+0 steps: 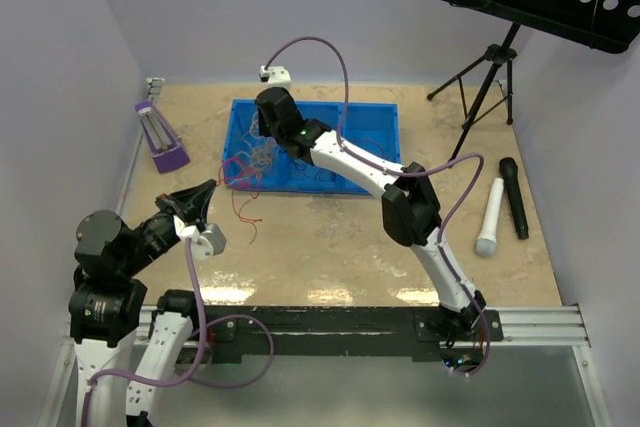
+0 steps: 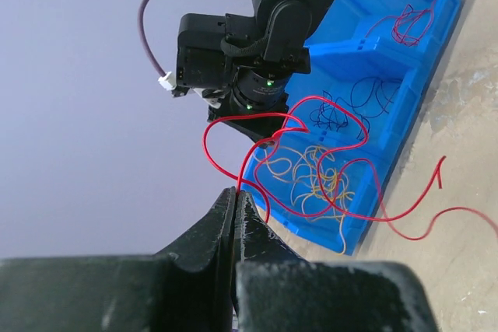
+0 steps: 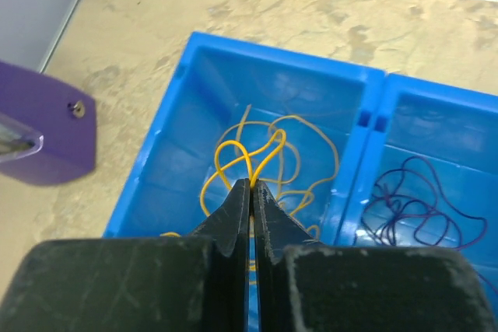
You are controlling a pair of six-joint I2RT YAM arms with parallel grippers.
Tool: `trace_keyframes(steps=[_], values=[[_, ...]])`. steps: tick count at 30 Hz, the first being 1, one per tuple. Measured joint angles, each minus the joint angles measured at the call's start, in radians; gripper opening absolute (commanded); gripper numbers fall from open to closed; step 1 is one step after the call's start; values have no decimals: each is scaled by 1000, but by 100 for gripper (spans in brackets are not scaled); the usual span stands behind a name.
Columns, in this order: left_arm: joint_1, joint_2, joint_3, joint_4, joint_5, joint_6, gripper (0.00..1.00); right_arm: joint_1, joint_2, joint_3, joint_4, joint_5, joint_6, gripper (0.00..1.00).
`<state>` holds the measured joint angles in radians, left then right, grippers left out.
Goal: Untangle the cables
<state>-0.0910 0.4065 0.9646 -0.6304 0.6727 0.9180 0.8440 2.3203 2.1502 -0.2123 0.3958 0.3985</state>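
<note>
From above, you are holding the right arm [image 1: 350, 162] stretched over the blue tray [image 1: 375, 119], wrist dipping into its left compartment; the left arm [image 1: 140, 237] is crouching beside it. Through the left wrist, the left gripper [image 2: 235, 192], fully closed, is pinching the red cable [image 2: 205, 144]: draw it out slowly. Through the right wrist, the right gripper [image 3: 250, 184] is clamping the yellow cable [image 3: 274, 139] inside the tray.
</note>
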Motion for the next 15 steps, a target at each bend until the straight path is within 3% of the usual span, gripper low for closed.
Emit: trace_keyframes(steps=[14,15], values=[[0,-16,0,6,5,-11,0,-32,-53,-47,51,89,6,0],[0,-16,0,7,4,-12,0,-32,-60,-43,55,85,6,5]])
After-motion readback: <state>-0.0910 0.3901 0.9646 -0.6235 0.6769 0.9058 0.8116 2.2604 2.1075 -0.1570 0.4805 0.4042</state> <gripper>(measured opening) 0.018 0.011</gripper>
